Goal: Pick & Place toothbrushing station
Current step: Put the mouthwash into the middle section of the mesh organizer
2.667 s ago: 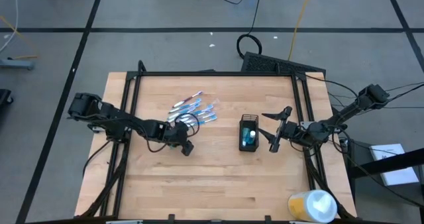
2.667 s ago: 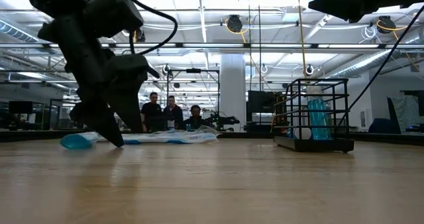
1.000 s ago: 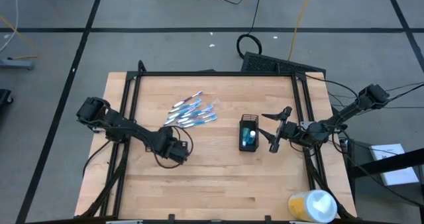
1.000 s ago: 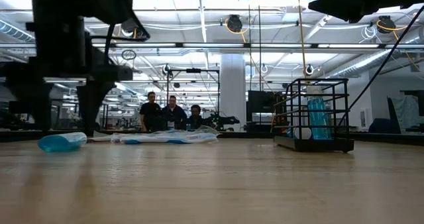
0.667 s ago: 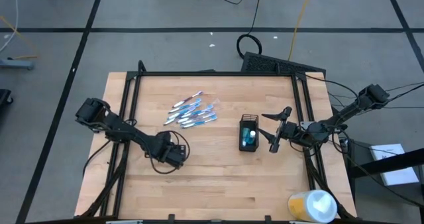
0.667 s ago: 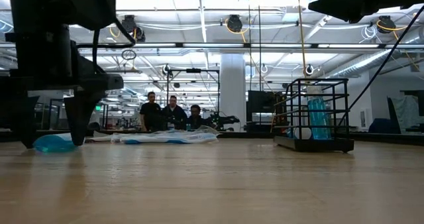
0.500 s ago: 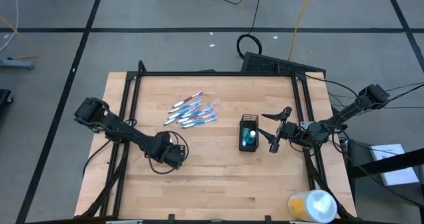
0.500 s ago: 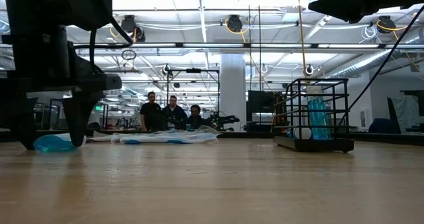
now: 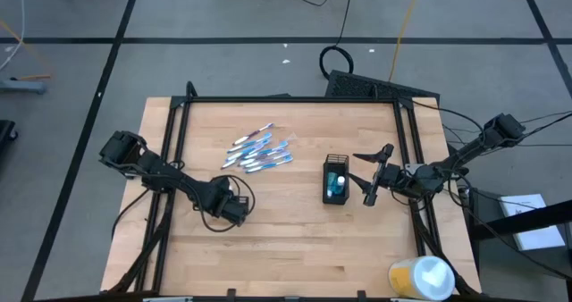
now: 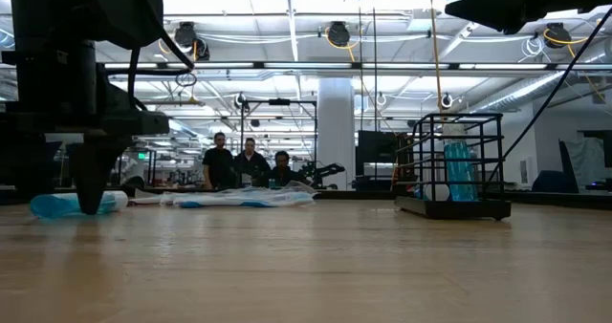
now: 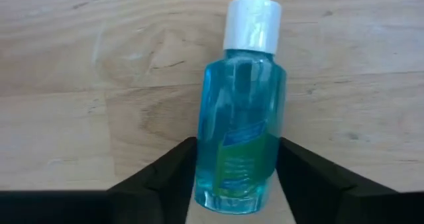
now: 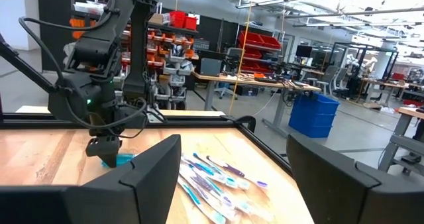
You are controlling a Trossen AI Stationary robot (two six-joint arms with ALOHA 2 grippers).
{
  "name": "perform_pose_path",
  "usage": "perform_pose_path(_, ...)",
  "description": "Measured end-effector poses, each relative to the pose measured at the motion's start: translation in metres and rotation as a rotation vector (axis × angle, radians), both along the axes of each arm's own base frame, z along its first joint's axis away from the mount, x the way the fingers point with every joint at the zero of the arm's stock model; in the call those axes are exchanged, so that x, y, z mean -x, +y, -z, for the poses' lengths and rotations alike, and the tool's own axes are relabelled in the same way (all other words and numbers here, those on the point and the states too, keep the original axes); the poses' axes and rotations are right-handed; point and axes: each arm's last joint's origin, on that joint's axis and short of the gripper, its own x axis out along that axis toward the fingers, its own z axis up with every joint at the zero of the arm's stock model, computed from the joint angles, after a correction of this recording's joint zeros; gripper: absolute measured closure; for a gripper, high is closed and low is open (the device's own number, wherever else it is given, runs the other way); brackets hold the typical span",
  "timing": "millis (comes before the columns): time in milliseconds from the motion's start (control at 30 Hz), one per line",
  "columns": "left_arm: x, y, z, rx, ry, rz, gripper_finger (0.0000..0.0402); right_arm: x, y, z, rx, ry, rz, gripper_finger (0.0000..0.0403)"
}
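Note:
A small clear-blue bottle (image 11: 242, 118) with a white cap (image 11: 252, 24) lies on its side on the wooden table. My left gripper (image 9: 234, 211) stands over it, its fingers closed in on the bottle's base end; it also shows in the low view (image 10: 91, 184). The blue-and-white toothbrushes (image 9: 259, 150) lie in a loose heap at the far middle. The black wire-mesh cup (image 9: 335, 180) stands upright right of centre with a blue thing (image 10: 457, 170) inside. My right gripper (image 9: 362, 179) is open and empty just right of the cup. I cannot make out the small tubes. My left gripper pinches the bottle between its two fingers, on its two sides near the base end (image 11: 207, 177). The fingers come from above, pointing down, and lie across the bottle. The bottle lies flat on the table, its cap end away from the fingers.
A yellow-and-white roll (image 9: 420, 277) stands at the table's near right corner. A black frame rail (image 9: 295, 99) runs round the table. Bare wood (image 9: 295, 248) lies between the left gripper and the near edge. People stand in the room beyond the far edge (image 10: 249, 161).
My left gripper has gone a little toward the table's left and near edges and has turned over the bottle. The bottle has slid a short way along the table toward the left edge, still lying flat. My right arm has kept still.

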Motion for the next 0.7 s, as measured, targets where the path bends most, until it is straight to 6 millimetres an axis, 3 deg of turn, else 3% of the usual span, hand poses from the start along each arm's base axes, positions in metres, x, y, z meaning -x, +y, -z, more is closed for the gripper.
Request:
perform_pose_path(200, -0.0001, 0.0005, -0.0002, -0.038, 0.005, 0.088, 0.0224, 0.0, 0.0, 0.0, 0.0, 0.0, 0.0, 0.0138)
perform_pose_path(533, -0.0016, 0.002, -0.0003, -0.101, 0.0, 0.207, 0.017, 0.0, 0.0, 0.0, 0.0, 0.0, 0.0, 0.0138)
perform_pose_path(700, -0.0015, 0.0034, 0.0002, -0.132, 0.001, 0.221, 0.0196, 0.0, 0.0, 0.0, 0.0, 0.0, 0.0, 0.0138)
